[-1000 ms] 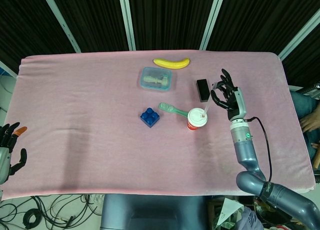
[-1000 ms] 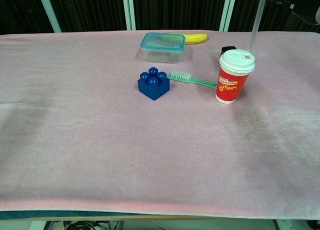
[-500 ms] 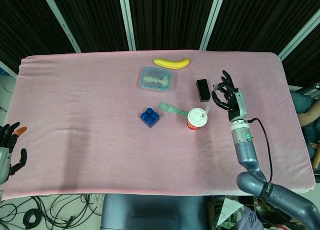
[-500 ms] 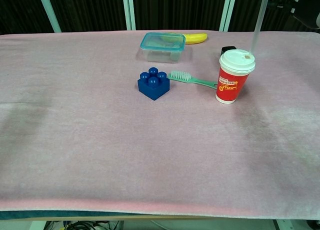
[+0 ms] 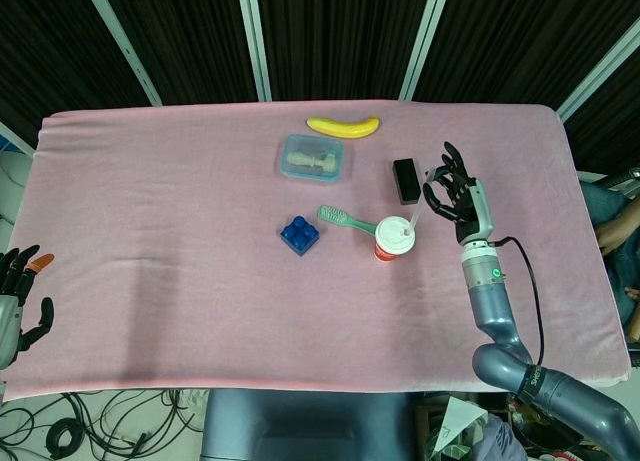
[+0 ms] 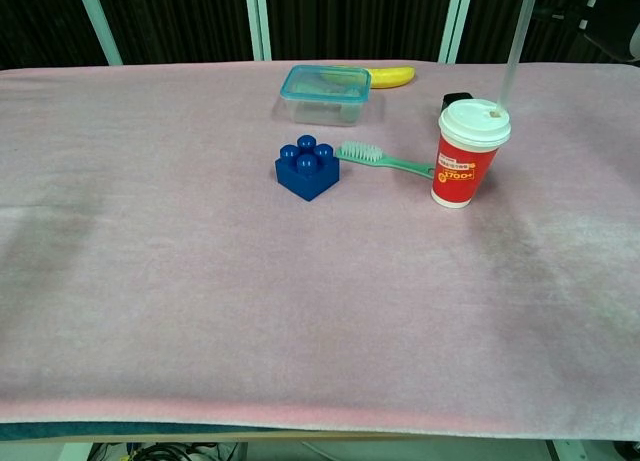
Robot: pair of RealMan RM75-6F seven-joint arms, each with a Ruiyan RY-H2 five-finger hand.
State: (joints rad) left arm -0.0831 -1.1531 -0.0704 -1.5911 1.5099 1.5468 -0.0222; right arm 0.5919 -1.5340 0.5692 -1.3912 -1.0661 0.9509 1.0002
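Left robot hand (image 5: pixel 18 299): off the near left edge of the worktop (image 5: pixel 180 281), fingers apart, holding nothing, well away from every object.
Right robot hand (image 5: pixel 456 196): raised over the right part of the worktop, just right of the cup; its fingers pinch the upper end of the straw.
Straw (image 6: pixel 511 49): a pale, translucent tube, nearly upright with a slight tilt, its lower end at the hole in the cup's lid; whether the tip is already inside I cannot tell.
Cup (image 6: pixel 466 155): red paper cup with a white lid, standing upright, touching the end of the toothbrush handle.
Step in hand, as I judge it: seating the straw in the lid. Doing it well means holding the straw close to vertical over the hole and pressing straight down with a light force, since a sideways push could tip the unsupported cup.
Toothbrush (image 6: pixel 384 160): green, lying flat between the cup and the block.
Block (image 6: pixel 307 168): blue, studded, left of the cup.
Black box (image 5: pixel 405 180): just behind the cup, beside the right hand.
Container (image 6: pixel 326 93): clear, lidded, further back.
Banana (image 5: pixel 343 126): yellow, near the far edge.
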